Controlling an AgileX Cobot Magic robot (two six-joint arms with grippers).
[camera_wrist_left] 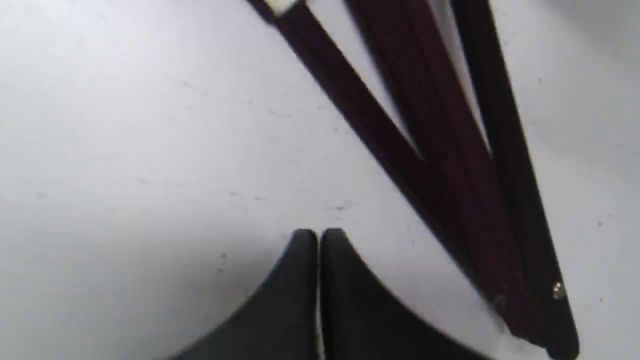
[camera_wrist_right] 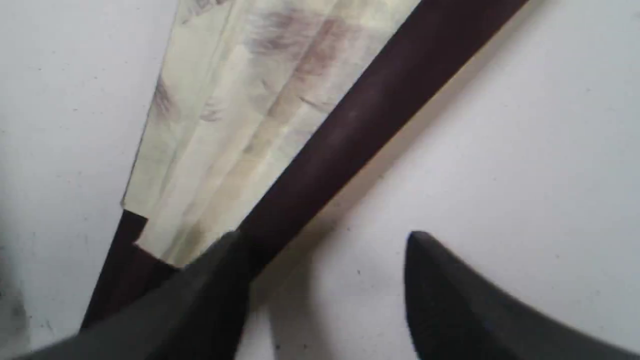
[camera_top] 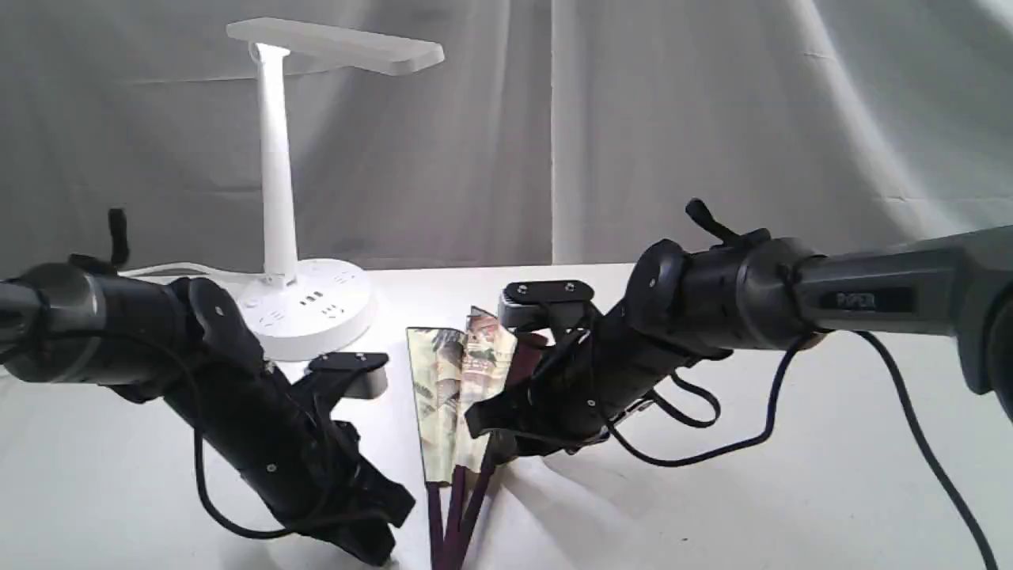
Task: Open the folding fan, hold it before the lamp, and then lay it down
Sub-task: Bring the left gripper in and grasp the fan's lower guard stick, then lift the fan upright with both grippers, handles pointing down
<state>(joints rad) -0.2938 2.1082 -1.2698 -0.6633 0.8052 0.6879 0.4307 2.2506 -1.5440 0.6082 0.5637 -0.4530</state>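
Note:
The folding fan [camera_top: 459, 372] lies on the white table, spread only a little, its painted cream paper pointing toward the back and its maroon ribs [camera_wrist_left: 450, 165] meeting at a rivet near the front edge. The white lamp [camera_top: 277, 182] stands at the back left. My left gripper [camera_top: 378, 538] is low beside the ribs; the left wrist view shows it [camera_wrist_left: 318, 240] shut on nothing, apart from the ribs. My right gripper [camera_top: 487, 439] sits at the fan's right guard [camera_wrist_right: 350, 130]. It [camera_wrist_right: 325, 240] is open, one finger over the guard's lower end, bare table in the gap.
A grey curtain [camera_top: 673, 119] closes off the back. The lamp's white cord [camera_top: 182, 271] runs off to the left behind my left arm. A black cable [camera_top: 712, 451] droops from my right arm onto the table [camera_top: 791, 491].

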